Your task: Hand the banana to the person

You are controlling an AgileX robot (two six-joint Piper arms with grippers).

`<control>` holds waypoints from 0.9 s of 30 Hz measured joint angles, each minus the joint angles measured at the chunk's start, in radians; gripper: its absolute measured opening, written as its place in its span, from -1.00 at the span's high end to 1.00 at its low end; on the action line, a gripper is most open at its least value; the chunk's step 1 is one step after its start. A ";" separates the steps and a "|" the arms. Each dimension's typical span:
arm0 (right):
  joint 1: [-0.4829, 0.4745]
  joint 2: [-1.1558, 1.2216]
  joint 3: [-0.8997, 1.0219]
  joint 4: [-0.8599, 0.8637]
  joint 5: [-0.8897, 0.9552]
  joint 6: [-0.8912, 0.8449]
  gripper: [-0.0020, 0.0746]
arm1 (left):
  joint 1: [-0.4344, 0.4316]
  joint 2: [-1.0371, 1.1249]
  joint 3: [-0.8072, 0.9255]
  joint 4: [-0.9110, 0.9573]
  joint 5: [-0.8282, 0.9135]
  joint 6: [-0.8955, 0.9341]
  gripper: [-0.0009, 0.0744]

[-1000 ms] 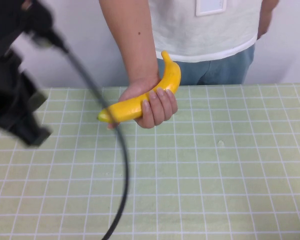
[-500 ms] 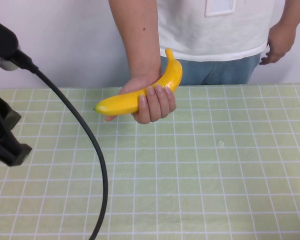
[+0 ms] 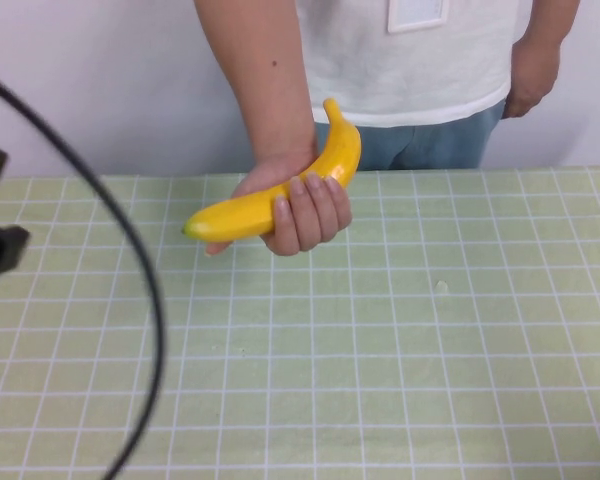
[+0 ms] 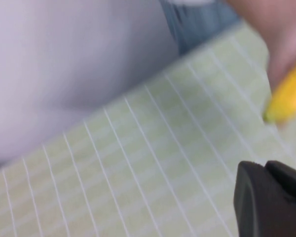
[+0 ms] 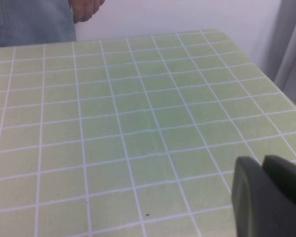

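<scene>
Resting in a bare hand (image 3: 298, 208) above the far side of the checkered tabletop (image 3: 400, 340), the banana (image 3: 270, 197) lies clear of both robot arms — its greenish tip pointing toward the robot's left, its stem rising toward the white T-shirt of the person (image 3: 410, 60) standing behind the tabletop. The person's fingers wrap around the fruit's middle. The left gripper (image 4: 271, 197) hangs at the left edge, well apart from the banana; it is closed and empty. The right gripper (image 5: 269, 197) sits over bare tabletop on the right — it is likewise closed and empty. A black cable (image 3: 130, 260) arcs across the left side.
</scene>
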 joint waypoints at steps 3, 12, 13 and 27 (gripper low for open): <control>0.000 0.000 0.000 0.000 0.000 0.000 0.97 | 0.072 -0.083 0.103 -0.006 -0.164 -0.012 0.98; 0.000 0.000 0.000 0.000 0.000 0.000 0.97 | 0.297 -0.384 0.565 -0.128 -0.655 -0.004 0.98; 0.000 0.000 0.000 0.000 0.000 0.000 0.97 | 0.321 -0.423 0.618 -0.142 -0.706 -0.004 0.98; 0.000 0.000 0.000 0.000 0.000 0.000 0.97 | 0.608 -0.911 1.196 -0.318 -1.007 -0.049 0.98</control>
